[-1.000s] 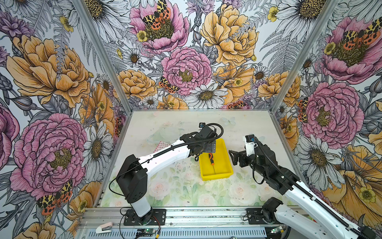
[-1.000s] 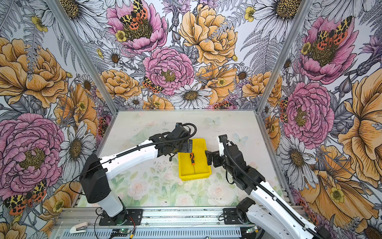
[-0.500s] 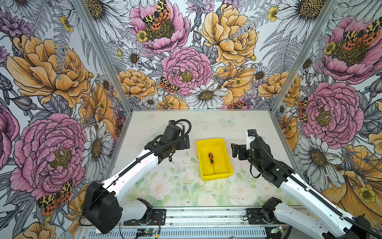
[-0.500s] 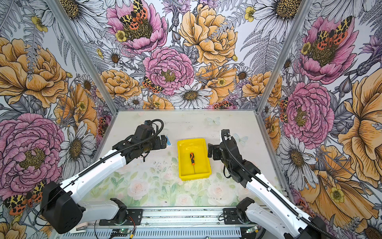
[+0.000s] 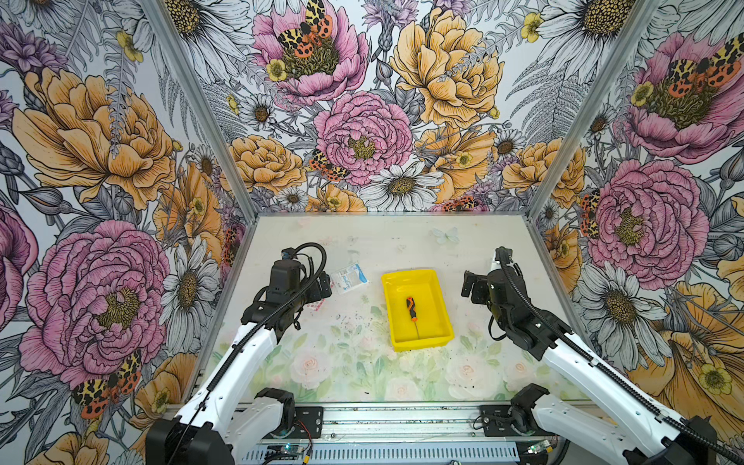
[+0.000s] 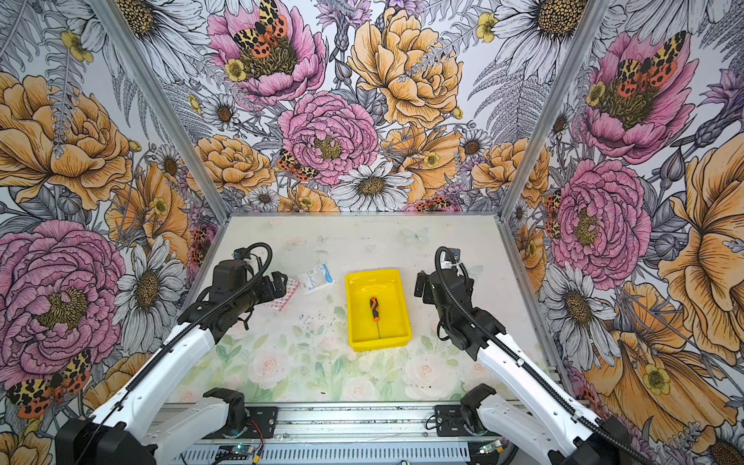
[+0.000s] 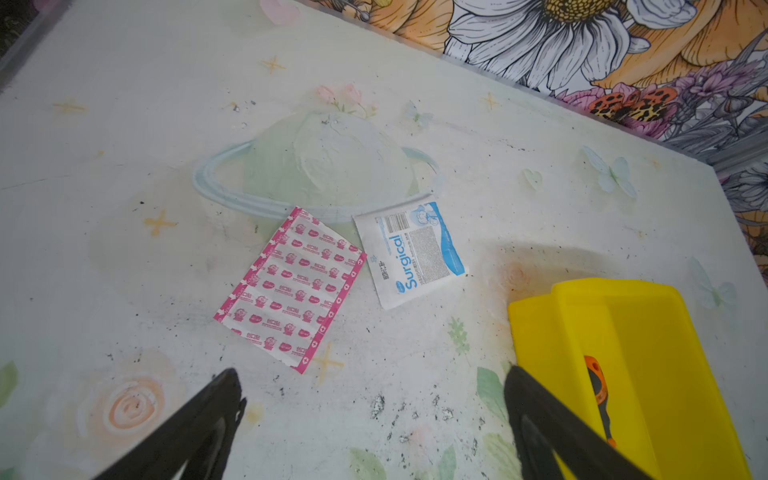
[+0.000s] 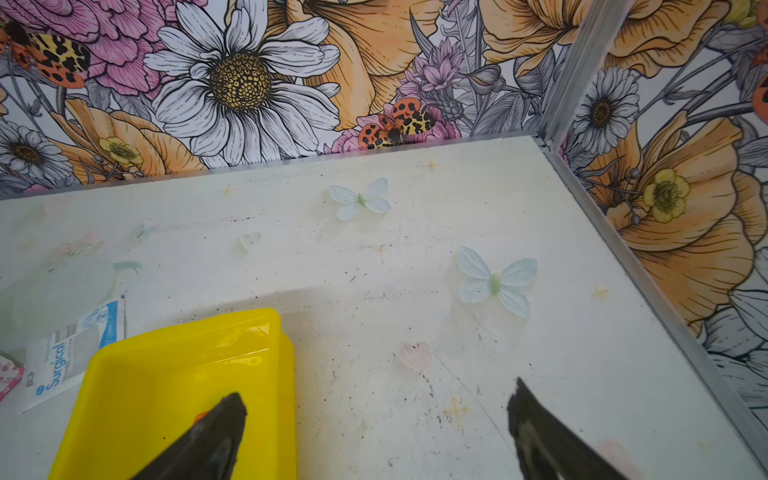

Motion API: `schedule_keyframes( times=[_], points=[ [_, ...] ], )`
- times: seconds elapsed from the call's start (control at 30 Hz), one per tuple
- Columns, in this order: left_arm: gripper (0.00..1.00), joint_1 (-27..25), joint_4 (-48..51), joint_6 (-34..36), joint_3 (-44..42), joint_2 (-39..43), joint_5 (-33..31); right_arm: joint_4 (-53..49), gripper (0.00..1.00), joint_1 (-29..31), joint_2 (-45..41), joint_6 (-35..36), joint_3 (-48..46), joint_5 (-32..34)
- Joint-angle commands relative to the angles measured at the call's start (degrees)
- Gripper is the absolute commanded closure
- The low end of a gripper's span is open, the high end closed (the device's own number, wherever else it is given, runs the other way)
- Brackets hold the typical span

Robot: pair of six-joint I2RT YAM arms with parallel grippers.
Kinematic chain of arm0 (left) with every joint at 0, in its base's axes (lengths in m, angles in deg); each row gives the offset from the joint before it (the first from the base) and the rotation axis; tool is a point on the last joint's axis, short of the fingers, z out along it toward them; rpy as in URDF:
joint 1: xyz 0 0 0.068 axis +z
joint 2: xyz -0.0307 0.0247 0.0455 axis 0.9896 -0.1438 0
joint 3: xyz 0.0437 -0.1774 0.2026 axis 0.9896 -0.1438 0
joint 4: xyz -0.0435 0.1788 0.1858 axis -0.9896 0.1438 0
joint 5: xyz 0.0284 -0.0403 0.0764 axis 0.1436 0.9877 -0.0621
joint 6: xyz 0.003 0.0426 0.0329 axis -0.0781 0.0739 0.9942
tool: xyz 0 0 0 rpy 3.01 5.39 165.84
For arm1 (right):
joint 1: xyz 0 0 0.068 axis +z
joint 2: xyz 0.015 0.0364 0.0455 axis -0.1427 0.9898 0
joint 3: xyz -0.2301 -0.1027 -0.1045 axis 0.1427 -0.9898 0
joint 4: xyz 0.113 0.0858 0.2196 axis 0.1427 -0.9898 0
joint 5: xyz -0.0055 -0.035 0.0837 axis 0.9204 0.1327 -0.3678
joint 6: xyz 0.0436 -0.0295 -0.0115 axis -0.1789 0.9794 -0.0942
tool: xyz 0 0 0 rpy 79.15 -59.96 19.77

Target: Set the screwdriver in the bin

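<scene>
Screwdriver lies flat on the floor of the yellow bin, about mid-bin, touching neither side wall. Its handle points to the back wall and its shaft to the near rim. The task looks done.

Left fingers are spread wide with nothing between them, over bare worktop beside the bin's left side. Right fingers are also spread and empty. They sit at the bin's right side, with one finger over the rim in the wrist view.

Handling, as a guess:
- **Weight and stiffness:** small, light and rigid, so it shouldn't flex or crush.
- **Handle:** the orange-and-black handle is chunky and probably grippy. It's the place to pinch, across its thick middle.
- **Shaft:** thin, smooth metal that would likely slip or pivot, so avoid it.
- **Bin:** the glossy floor may let it skid or roll if nudged.

White-and-blue packet and pink plaster strip lie on the worktop left of the bin, clear of it.
</scene>
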Motion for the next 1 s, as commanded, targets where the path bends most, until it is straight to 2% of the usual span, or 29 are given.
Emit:
schedule_keyframes(
  times=[0.0, 0.2, 0.33, 0.43, 0.53, 0.67, 0.83, 0.97],
  points=[
    [0.01, 2.9, -2.9, 2.2, -1.4, 1.1, 0.0, 6.5, 0.0, -1.3, 1.2, 3.2, -0.1, 1.7],
    [0.01, 3.7, -7.6, 2.4, -4.7, 1.0, -13.7, 18.6, 0.01, -6.8, 1.0, 3.7, -7.4, 8.1],
    [0.01, 5.0, -13.4, 2.6, -8.2, 0.7, -16.1, 24.9, 0.0, -14.7, 1.3, 3.8, -11.5, 2.4],
    [0.01, 6.8, -16.9, 2.5, -10.1, -0.1, -15.4, 27.4, 0.01, -20.5, 2.5, 5.3, -12.9, -3.4],
    [0.01, 7.4, -22.7, 5.5, -13.0, 0.2, -12.6, 35.6, 0.0, -23.7, 3.8, 9.7, -17.2, -8.4],
    [0.01, 8.1, -31.0, 10.6, -17.0, 1.7, -8.0, 43.0, 0.0, -24.6, 7.5, 15.8, -20.7, -8.8],
    [0.01, 8.9, -38.0, 14.2, -21.0, 1.6, -11.6, 48.3, 0.01, -27.0, 13.5, 16.2, -22.6, -9.9],
    [0.01, 10.1, -43.4, 14.3, -23.3, -1.3, -11.5, 53.0, 0.01, -28.3, 16.8, 16.3, -22.6, -10.6]
  ],
)
